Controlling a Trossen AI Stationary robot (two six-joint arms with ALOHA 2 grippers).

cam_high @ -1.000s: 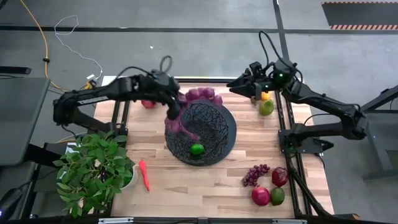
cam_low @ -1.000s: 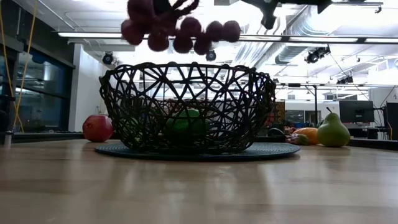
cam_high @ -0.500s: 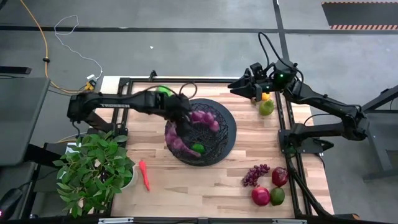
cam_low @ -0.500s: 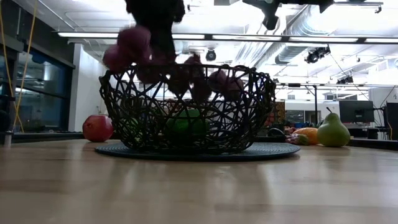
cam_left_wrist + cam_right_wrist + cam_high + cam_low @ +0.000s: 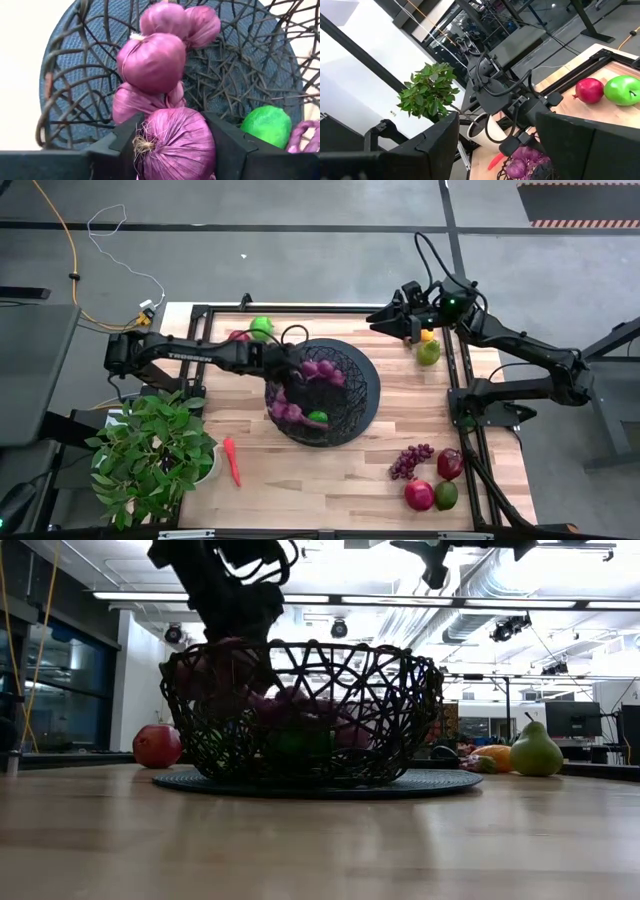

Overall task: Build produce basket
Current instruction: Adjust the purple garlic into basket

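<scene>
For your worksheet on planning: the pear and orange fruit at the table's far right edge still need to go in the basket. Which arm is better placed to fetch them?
The right. Its gripper hovers open beside the pear and orange fruit, while the left gripper is inside the basket, jaws shut on the purple bulb string.

Left gripper [image 5: 172, 150] clamped, right gripper [image 5: 385, 321] seemingly parted aloft.

You have the onion string [image 5: 165, 95] in the basket [image 5: 362, 395] mid-table; potted plant [image 5: 150, 455] near left, grape bunch [image 5: 410, 460] near right.
</scene>
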